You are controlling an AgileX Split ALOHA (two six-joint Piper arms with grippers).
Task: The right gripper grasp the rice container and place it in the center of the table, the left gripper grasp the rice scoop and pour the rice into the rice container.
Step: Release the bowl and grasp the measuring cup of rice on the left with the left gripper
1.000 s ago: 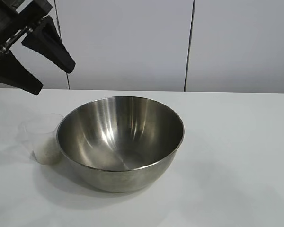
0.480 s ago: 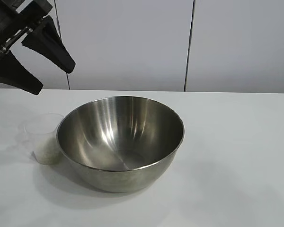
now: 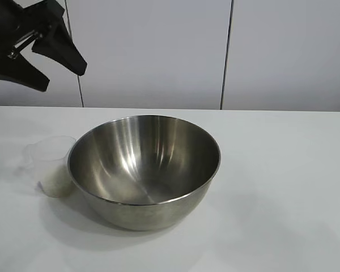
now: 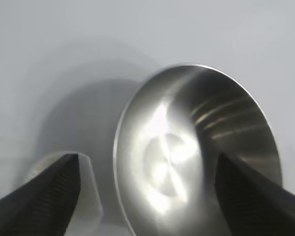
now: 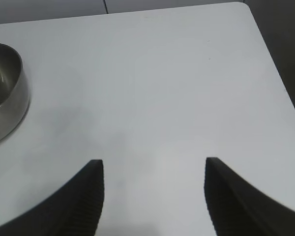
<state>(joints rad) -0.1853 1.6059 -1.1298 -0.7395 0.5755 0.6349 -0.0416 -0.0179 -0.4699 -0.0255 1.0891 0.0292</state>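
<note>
The rice container stands on the white surface near its middle, so the placing step appears complete. The rice scoop stands upright at the container's left, touching or just beside its wall, with rice in its lower part. The left tool hangs at the far left, well above the scoop, its fingers spread wide and holding nothing. Compared with a second ago, it sits higher in the exterior view and has turned, so that both fingers show at a flatter angle; scoop and container have not shifted. In the left wrist view the container lies between the spread fingers, the scoop partly behind the left one. This reorientation suggests the tool is drawing away, not lining up for the scoop grasp. The right tool is parked over bare surface right of the container, fingers moderately apart and empty.
</note>
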